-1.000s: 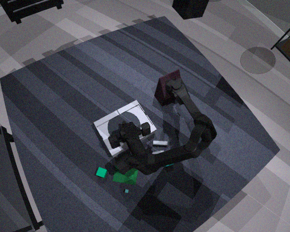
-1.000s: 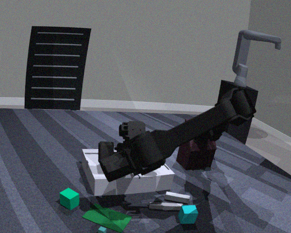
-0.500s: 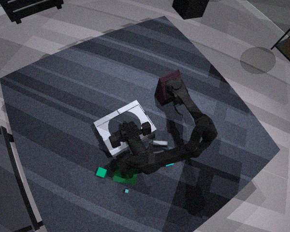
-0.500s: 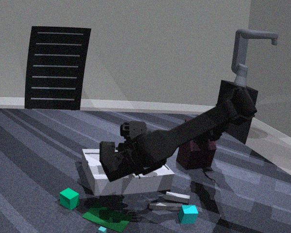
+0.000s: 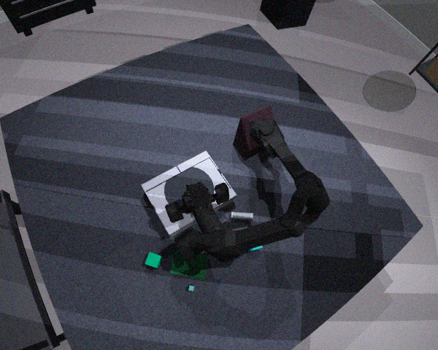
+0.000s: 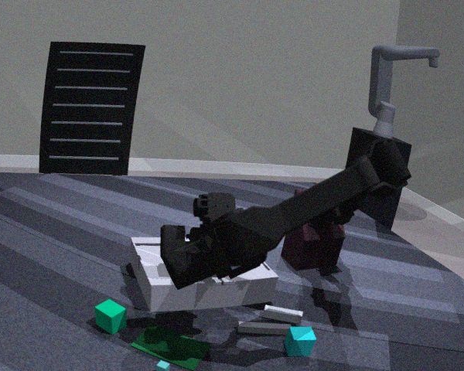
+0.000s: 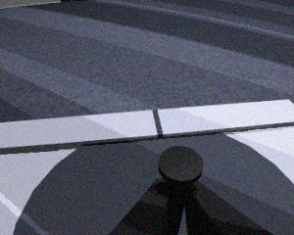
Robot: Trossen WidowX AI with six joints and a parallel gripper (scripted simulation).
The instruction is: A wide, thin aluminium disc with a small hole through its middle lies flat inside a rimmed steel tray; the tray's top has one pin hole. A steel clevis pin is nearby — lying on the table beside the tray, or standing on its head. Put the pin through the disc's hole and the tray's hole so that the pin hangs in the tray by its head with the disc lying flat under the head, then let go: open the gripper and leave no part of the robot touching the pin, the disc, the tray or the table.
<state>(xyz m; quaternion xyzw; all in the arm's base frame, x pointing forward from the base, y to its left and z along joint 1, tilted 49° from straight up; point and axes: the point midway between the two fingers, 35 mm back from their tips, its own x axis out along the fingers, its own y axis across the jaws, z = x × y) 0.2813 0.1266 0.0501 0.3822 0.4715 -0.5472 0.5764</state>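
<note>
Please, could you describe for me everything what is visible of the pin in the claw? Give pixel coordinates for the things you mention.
The dark grey, metal-looking clevis pin (image 7: pixel 180 164) shows mainly its round, flat-topped head, a thick disc with a narrow side edge. It is upright or nearly so, head up, held by the closed black claw (image 7: pixel 182 196) just below the head. In the wrist view it appears over the wide grey disc in the white tray. Its shank is hidden by the fingers, so I cannot tell whether it has entered the hole.
</note>
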